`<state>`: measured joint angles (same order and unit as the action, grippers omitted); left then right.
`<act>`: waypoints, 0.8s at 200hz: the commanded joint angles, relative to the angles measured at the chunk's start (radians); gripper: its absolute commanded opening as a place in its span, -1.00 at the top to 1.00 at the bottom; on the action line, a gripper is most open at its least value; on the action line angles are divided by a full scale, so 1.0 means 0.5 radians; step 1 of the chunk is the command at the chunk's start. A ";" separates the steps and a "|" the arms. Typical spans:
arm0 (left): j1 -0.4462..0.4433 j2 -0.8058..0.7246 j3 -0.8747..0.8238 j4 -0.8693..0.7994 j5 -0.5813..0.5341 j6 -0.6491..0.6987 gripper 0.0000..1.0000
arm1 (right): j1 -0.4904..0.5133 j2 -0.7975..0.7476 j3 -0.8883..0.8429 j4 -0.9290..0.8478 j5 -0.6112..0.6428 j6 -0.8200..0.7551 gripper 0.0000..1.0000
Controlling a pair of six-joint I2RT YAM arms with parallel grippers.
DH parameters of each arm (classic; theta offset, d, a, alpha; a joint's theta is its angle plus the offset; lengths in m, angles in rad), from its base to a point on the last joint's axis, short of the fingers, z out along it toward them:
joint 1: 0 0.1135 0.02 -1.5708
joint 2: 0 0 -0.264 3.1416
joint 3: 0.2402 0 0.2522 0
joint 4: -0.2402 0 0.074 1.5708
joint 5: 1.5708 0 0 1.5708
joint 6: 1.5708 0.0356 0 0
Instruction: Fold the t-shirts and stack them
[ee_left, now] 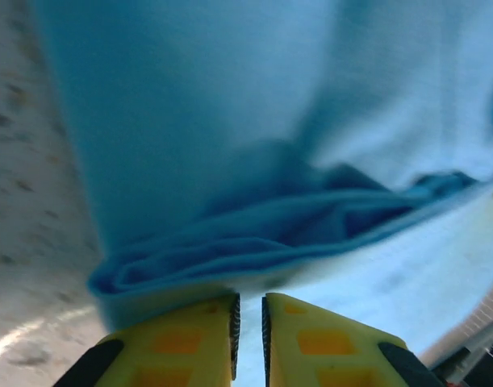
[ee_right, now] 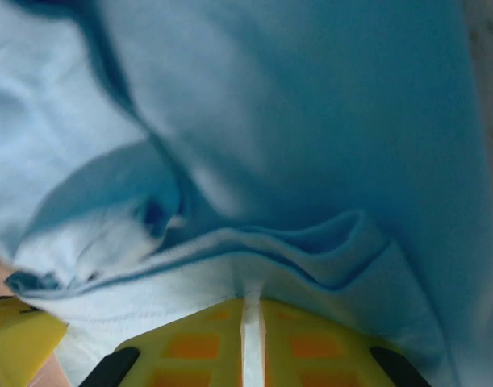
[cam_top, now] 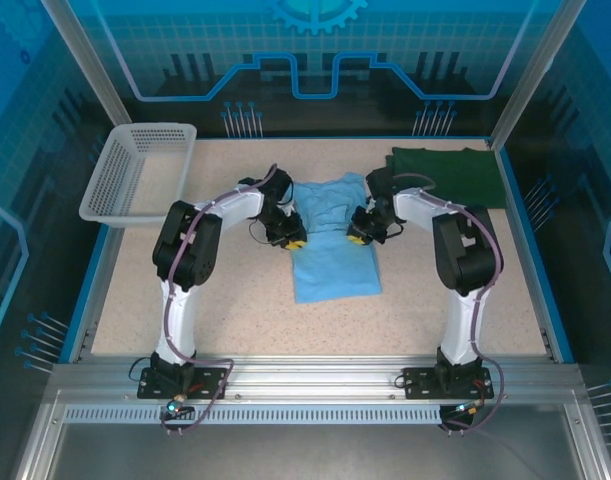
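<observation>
Between the two tools, the sky-blue t-shirt [cam_top: 335,268] lies flat on the tabletop [cam_top: 235,315], collar end away from the arm bases. The left tool [cam_top: 295,241] sits at its left edge and the right tool [cam_top: 357,238] at its right edge, both about halfway along the body. Well beyond the right tool, the dark green t-shirt [cam_top: 450,172] rests at the far right corner. The white mesh basket [cam_top: 135,170] stands far off past the left tool.

From the left wrist, we see the left tool [ee_left: 248,300] drawn nearly shut, with a rolled fold of blue cloth [ee_left: 230,250] bunched right at its tips and apparently nipped there. From the right wrist, the right tool [ee_right: 252,305] is likewise almost closed, a thin strip of the hem showing between its fingers, so we judge it has the edge pinched.

We expect this shirt to be light, limp and quick to sag or crease. Because it has no stiffness, we would hold it at matching points on opposite side edges, gathering both layers, so that the lifted half comes over evenly. A shallow bite on one layer could slip free.
</observation>
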<state>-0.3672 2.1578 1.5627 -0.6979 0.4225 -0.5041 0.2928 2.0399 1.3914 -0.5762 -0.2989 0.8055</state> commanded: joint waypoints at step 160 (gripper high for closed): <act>0.041 -0.758 -0.875 0.123 0.639 -0.019 -0.13 | -0.184 -1.104 -1.125 0.079 -0.061 -0.369 -0.22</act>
<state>-0.3374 1.8061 1.2659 -0.6376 0.5995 -0.4942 0.2146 1.5333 0.9142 -0.4885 -0.3237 0.7296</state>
